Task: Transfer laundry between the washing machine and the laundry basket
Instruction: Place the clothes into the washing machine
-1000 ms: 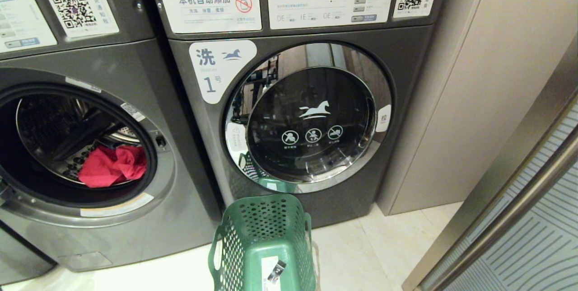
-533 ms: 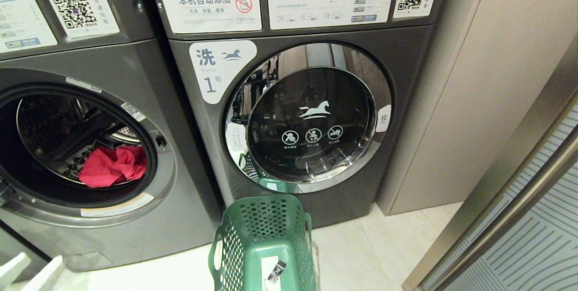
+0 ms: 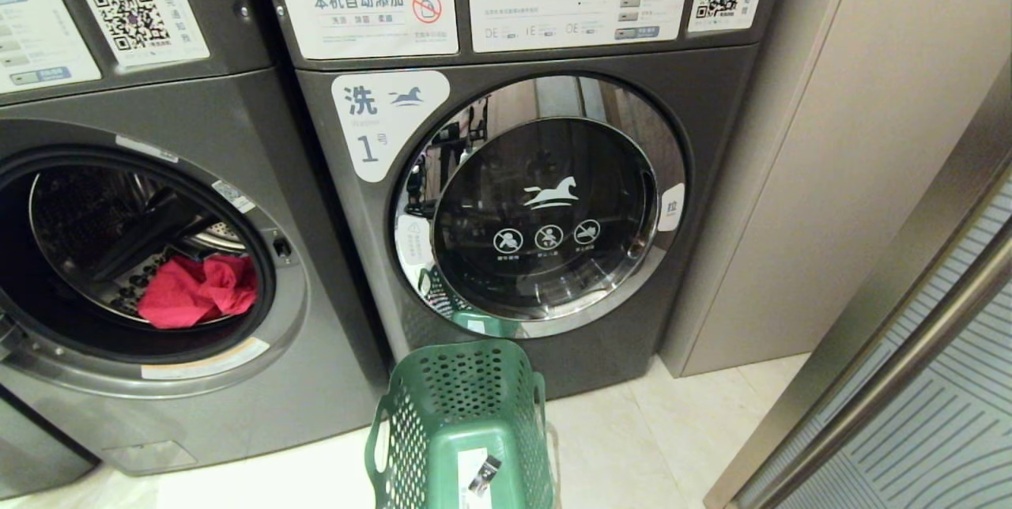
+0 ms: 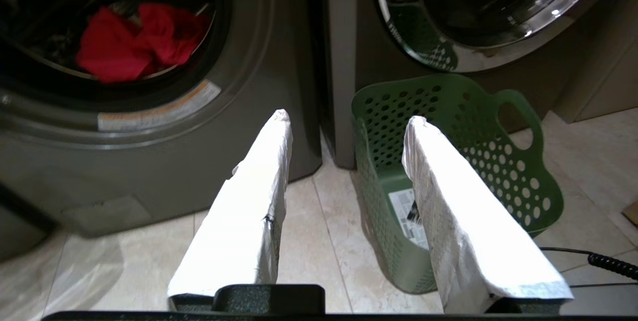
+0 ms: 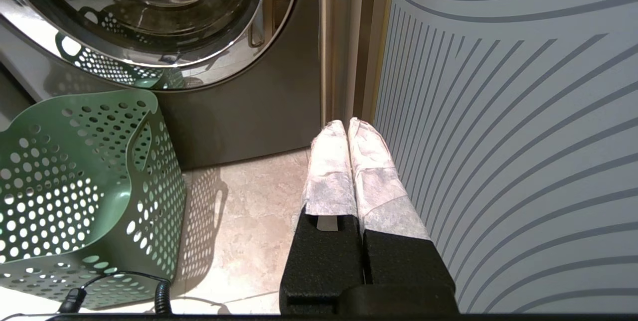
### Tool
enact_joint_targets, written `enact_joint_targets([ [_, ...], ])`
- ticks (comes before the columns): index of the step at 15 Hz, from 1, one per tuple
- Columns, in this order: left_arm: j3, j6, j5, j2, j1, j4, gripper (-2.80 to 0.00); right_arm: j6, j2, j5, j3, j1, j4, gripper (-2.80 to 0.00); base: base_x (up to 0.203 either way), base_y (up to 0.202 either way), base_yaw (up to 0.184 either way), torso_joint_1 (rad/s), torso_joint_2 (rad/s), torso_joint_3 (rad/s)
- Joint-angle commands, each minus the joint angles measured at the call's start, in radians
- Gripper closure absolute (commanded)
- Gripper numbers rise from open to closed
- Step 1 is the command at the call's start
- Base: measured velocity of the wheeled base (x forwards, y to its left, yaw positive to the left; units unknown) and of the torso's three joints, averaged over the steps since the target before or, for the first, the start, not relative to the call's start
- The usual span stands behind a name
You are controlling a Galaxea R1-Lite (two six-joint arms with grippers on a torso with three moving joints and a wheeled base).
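Your red garment (image 3: 198,299) lies crumpled in the open washing machine (image 3: 158,114) on the left; the laundry basket (image 3: 458,414), right and nearer, holds no cloth. The garment looks light and floppy, so pinch a raised fold. The left gripper (image 4: 346,121) gapes empty and the right gripper (image 5: 347,124) is pressed together, empty. White fingers seen low left in the head view half a second ago are gone

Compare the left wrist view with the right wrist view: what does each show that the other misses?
Only the left wrist view shows the red garment lying in the drum of the open washing machine, and the left gripper, fingers apart and empty. Only the right wrist view shows the striped wall panel and the right gripper, shut. Both show the green basket, the closed chrome-rimmed door of the neighbouring machine and the tiled floor.
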Motion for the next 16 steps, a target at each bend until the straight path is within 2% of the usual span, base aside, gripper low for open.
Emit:
enact_joint_targets([
  [1, 0.004, -0.007, 0.011, -0.042, -0.002, 0.019, 0.0, 0.0, 0.001, 0.0, 0.0, 0.0, 0.0, 0.0, 0.0, 0.0, 0.0, 0.0, 0.0, 0.0],
  [16, 0.002, -0.05, 0.011, -0.042, -0.002, 0.014, 0.0, -0.012, 0.001, 0.003, 0.0, 0.002, 0.001, 0.0, 0.0, 0.0, 0.0, 0.0, 0.0, 0.0],
])
